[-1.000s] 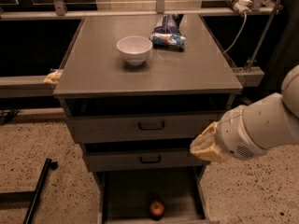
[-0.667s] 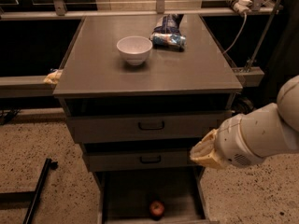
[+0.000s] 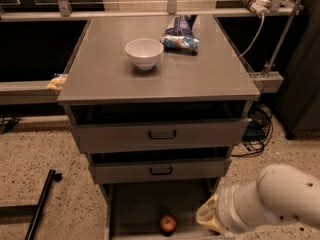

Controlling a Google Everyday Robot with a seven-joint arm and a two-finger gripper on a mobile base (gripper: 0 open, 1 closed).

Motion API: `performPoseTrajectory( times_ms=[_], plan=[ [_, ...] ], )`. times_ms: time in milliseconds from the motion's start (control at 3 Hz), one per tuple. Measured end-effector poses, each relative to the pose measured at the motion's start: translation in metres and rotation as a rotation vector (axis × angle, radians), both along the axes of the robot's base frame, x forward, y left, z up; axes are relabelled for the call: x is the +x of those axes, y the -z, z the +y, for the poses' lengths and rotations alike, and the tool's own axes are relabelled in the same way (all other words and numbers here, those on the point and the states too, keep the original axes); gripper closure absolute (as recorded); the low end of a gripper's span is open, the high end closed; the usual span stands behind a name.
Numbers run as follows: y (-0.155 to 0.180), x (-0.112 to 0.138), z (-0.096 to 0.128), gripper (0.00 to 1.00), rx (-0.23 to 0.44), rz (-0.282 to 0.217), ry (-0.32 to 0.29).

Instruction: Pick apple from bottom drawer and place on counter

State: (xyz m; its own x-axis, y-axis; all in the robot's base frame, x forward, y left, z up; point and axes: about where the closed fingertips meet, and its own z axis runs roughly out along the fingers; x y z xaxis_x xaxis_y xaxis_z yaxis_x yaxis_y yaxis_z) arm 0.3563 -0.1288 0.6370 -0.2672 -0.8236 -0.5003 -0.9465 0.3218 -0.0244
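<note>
The apple [image 3: 168,224], small and red with a yellowish patch, lies near the front of the open bottom drawer [image 3: 135,206], the lowest grey tray of the cabinet. My white arm comes in from the lower right. Its yellowish gripper end [image 3: 209,215] hangs just right of the apple, at the drawer's right front corner, and is not touching it. The counter [image 3: 200,74] is the flat grey cabinet top above the two upper drawers.
A white bowl [image 3: 144,53] and a blue snack bag [image 3: 180,36] sit on the counter's far half. Both upper drawers with black handles [image 3: 162,134] stand slightly pulled out. Cables [image 3: 257,129] hang at the right, and a black bar [image 3: 40,204] lies on the floor at the left.
My arm has dropped from beside the middle drawer to the level of the bottom drawer, bringing the gripper end close to the apple. The apple, bowl and bag have not moved.
</note>
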Motion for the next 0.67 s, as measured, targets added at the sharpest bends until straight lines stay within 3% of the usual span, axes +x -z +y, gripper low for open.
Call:
performPoseTrajectory(
  times_ms=[333,667],
  plan=[
    [0.093,-0.01,0.008,1.0,0.018,0.044,-0.025],
    [0.175,0.003,0.011,1.0,0.047,0.068,0.004]
  ],
)
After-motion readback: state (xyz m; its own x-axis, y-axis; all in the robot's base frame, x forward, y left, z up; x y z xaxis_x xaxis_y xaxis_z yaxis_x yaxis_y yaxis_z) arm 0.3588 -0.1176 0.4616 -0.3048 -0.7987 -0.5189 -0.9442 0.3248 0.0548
